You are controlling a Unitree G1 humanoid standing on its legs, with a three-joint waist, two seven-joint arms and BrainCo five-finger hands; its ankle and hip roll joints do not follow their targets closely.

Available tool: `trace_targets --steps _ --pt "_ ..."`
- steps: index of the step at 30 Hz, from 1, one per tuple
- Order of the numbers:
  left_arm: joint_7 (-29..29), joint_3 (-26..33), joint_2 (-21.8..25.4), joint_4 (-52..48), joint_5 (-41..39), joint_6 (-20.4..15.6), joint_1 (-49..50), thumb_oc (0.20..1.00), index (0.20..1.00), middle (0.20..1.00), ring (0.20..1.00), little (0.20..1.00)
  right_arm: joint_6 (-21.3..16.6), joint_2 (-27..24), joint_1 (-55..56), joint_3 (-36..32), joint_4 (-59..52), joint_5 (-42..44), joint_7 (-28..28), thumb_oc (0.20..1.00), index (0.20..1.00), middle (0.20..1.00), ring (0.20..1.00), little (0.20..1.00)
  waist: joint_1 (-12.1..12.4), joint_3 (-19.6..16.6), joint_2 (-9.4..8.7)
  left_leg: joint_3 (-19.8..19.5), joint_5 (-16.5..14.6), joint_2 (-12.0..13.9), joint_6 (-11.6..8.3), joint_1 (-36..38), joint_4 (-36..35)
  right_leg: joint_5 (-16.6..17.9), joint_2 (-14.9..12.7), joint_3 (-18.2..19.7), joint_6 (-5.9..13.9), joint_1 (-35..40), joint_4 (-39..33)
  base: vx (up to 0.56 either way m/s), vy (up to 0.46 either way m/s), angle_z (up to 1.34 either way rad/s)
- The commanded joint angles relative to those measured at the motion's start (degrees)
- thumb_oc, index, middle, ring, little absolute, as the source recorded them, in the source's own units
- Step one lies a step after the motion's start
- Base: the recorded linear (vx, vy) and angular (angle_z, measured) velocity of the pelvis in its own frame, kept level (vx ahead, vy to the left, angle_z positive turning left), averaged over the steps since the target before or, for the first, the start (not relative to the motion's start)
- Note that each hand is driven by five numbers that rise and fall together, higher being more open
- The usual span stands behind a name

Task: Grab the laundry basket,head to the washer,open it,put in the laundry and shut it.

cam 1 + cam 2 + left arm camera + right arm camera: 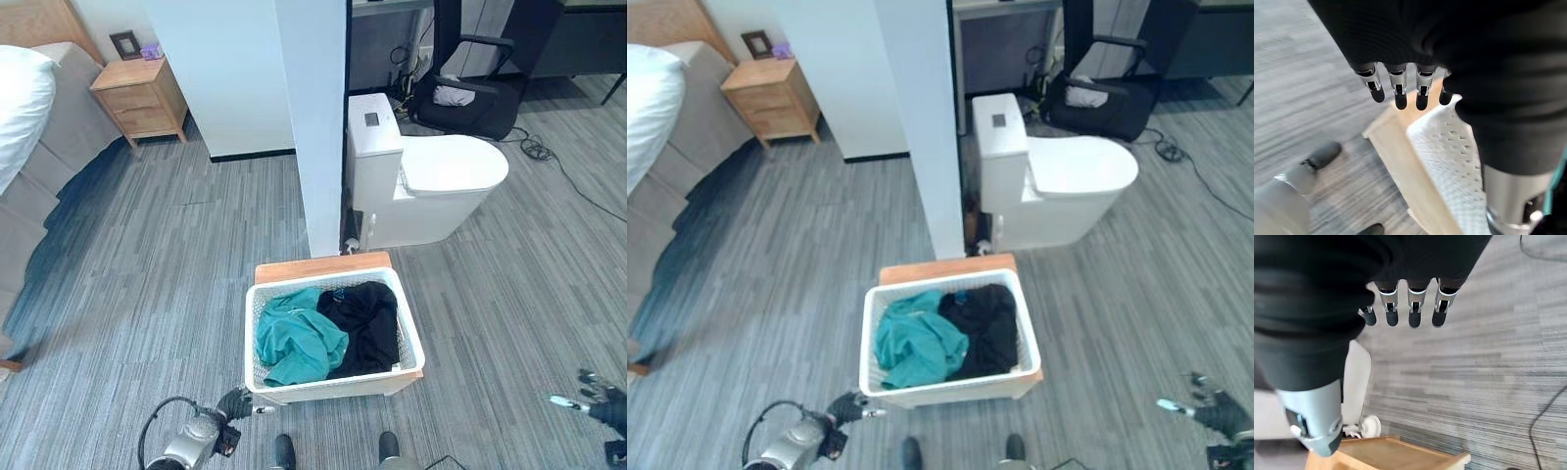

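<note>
Laundry basket (294, 390) on wooden stand, left robot hand (235, 402) beside it, apparently relaxed, right robot hand (600, 399) apart, uncurled, empty.

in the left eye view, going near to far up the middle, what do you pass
laundry basket holding a teal garment and a black garment → wooden board at the basket's far edge → white partition wall with the white toilet beside it → black office chair

The laundry basket (331, 384) sits on a low wooden stand (321, 266). Behind it stands a pillar (315, 127), with the toilet (431, 181) to the basket's rear right and the nightstand (140, 98) far rear left.
</note>
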Motion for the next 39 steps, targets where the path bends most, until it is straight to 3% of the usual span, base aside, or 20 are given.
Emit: trace_targets --steps 1,3,9,12,13,15,20,27,39 --pt "-1.14 0.57 -2.21 7.95 -0.69 -0.01 -8.26 1.000 1.000 1.000 1.000 1.000 0.07 -1.46 -6.10 2.37 3.14 5.52 1.12 1.000 1.000 1.000 1.000 1.000 1.16 0.60 -2.55 0.14 -1.72 -0.06 -1.12 0.77 0.95 4.57 -2.99 0.36 3.67 -1.88 0.14 -0.02 0.024 -0.07" --pt "0.86 0.23 -5.76 16.60 0.34 0.20 -15.05 1.000 1.000 1.000 1.000 1.000 0.94 -2.68 -16.69 9.09 12.96 7.80 0.96 1.000 1.000 1.000 1.000 1.000 1.27 1.13 -2.45 0.29 -1.45 -0.25 -1.14 -0.32 0.95 5.01 -3.26 0.67 3.70 -3.10 0.14 -0.05 0.030 -0.03" --pt "4.34 2.79 -6.91 26.61 0.43 0.52 -26.31 1.000 1.000 1.000 1.000 1.000 2.06 0.14 -36.75 19.39 27.47 4.82 -1.98 1.000 1.000 1.000 1.000 1.000 1.27 3.04 -2.77 0.30 -0.27 -0.19 -1.17 -3.81 0.95 6.34 -3.34 1.75 3.40 -6.98 0.14 -0.09 0.000 -0.02" --pt "5.78 4.12 -3.55 32.37 0.09 1.87 -33.31 1.000 1.000 1.000 1.000 1.000 2.56 6.08 -52.22 27.49 37.05 2.20 -4.49 1.000 1.000 1.000 1.000 1.000 1.53 4.40 -3.24 0.40 0.86 0.36 -1.32 -6.19 0.95 7.26 -2.97 2.98 3.05 -9.64 0.14 -0.08 -0.019 -0.10" --pt "5.75 4.28 -3.44 32.42 0.09 1.86 -33.39 1.000 1.000 1.000 1.000 1.000 2.51 6.17 -52.62 27.76 37.28 2.23 -4.47 1.000 1.000 1.000 1.000 1.000 1.37 4.50 -3.25 0.41 0.87 0.35 -1.32 -6.20 0.95 7.27 -2.97 3.00 3.05 -9.66 0.14 -0.03 0.012 -0.22" --pt "5.23 3.17 -1.22 35.68 3.66 3.02 -35.77 1.000 1.000 1.000 1.000 1.000 3.36 10.90 -62.26 33.30 43.89 -2.28 -5.12 1.000 1.000 1.000 1.000 1.000 1.27 4.87 -3.27 0.36 0.93 0.39 -1.13 -6.39 0.95 7.59 -2.70 4.03 2.82 -10.41 0.14 0.01 0.023 -0.11" --pt "5.41 2.22 2.49 39.43 8.03 4.58 -38.29 1.000 1.000 1.000 1.000 1.000 4.04 19.21 -75.18 39.35 52.34 -6.49 -5.76 1.000 1.000 1.000 1.000 1.000 0.87 5.65 -3.05 0.93 0.70 0.46 -0.85 -5.90 0.95 7.60 -2.41 5.38 2.45 -10.53 0.14 0.00 0.038 -0.10" --pt "4.97 1.42 4.98 41.24 13.57 5.91 -36.99 1.000 1.000 1.000 1.000 1.000 4.54 26.35 -79.82 41.85 56.17 -8.63 -5.46 1.000 1.000 1.000 1.000 1.000 0.55 6.04 -2.40 1.63 0.46 0.52 -0.71 -5.44 0.95 7.54 -2.22 6.10 2.20 -10.68 0.14 0.01 0.031 -0.07" --pt "5.59 3.16 7.93 39.51 8.00 4.28 -38.34 1.000 1.000 1.000 1.000 1.000 4.28 28.72 -75.01 40.61 51.03 -5.27 -4.99 1.000 1.000 1.000 1.000 1.000 0.06 5.63 -1.97 1.99 0.06 0.27 -0.65 -4.09 0.95 7.41 -2.34 6.29 2.47 -9.40 0.14 0.00 0.008 -0.01"
